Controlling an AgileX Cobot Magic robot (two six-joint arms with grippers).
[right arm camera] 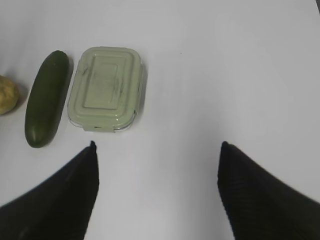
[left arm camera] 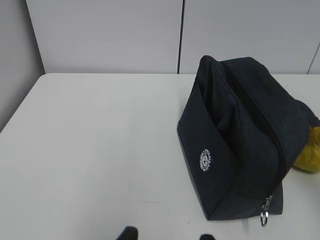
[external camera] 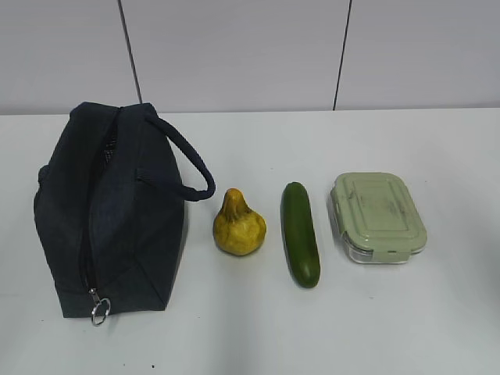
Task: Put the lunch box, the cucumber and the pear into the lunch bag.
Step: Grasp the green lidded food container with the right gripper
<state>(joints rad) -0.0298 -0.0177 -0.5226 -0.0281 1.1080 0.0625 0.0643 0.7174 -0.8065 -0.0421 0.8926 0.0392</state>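
On the white desk (external camera: 391,328), four things are laid in a row. At the left stands the bag (external camera: 109,211), its zip undone with the ring pull (external camera: 99,311) at the near end. Beside it the pear (external camera: 238,225) is set, then the cucumber (external camera: 300,233), then the box (external camera: 378,216) with its lid on, none touching. The right jaws (right arm camera: 157,150) are seen wide apart above bare desk, near the box, holding nothing. Of the left jaws (left arm camera: 167,234) only the tips are shown, slightly apart and empty, short of the bag.
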